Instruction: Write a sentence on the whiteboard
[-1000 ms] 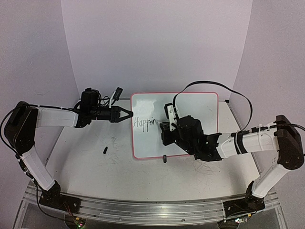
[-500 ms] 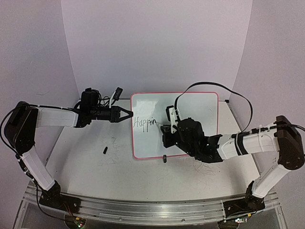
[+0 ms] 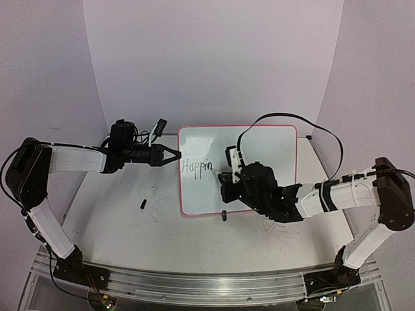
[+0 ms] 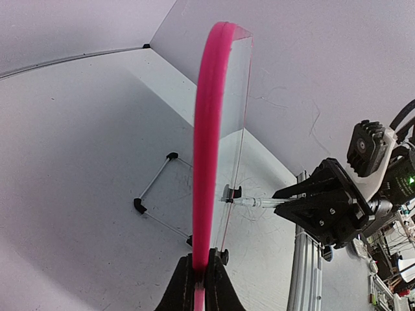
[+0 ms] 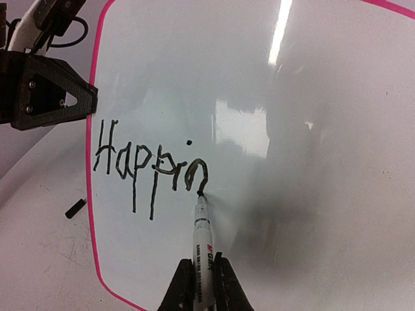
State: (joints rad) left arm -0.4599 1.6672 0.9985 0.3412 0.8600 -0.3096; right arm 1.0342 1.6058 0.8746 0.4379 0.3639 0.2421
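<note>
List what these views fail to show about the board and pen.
- Right wrist view: the frame cuts off the whiteboard at its right side; print on the pen is too small to read.
- Left wrist view: whiteboard edge-on in the left gripper, hiding the sentence.
- Top view: the right gripper covers the pen tip; a black piece is too small to identify.

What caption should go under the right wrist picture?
The right gripper holds a marker writing "Happin" on the whiteboard.
</note>
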